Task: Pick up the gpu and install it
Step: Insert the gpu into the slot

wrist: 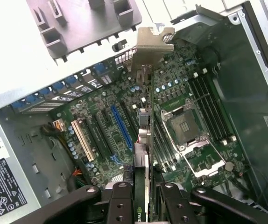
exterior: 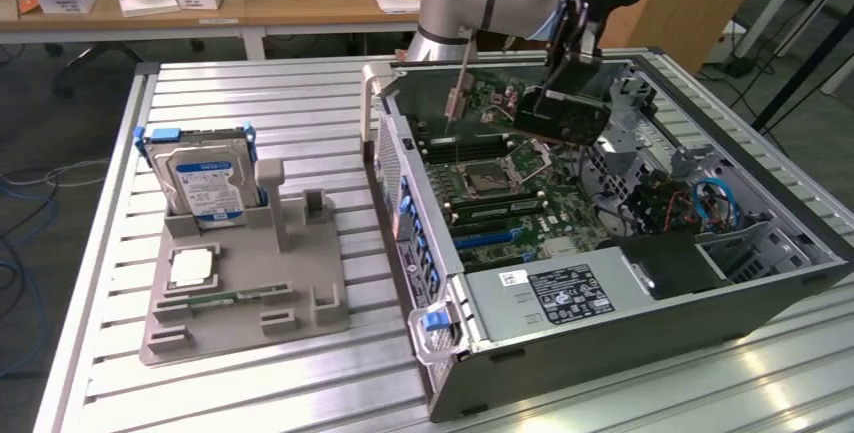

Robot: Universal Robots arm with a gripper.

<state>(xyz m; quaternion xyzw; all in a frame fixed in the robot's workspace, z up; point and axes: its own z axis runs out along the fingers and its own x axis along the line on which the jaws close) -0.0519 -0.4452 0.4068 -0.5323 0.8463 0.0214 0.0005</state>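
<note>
The end effector pinches the gpu upright above the motherboard, at one o'clock of the CPU socket in the exterior view. This likely keeps its lower edge facing the expansion slots.

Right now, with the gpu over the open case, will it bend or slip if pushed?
Probably stiff: the gpu shows as a straight edge from the tool to its metal bracket. It could pivot, being gripped far from that bracket. Thin edge-on, so side knocks may damage it.
</note>
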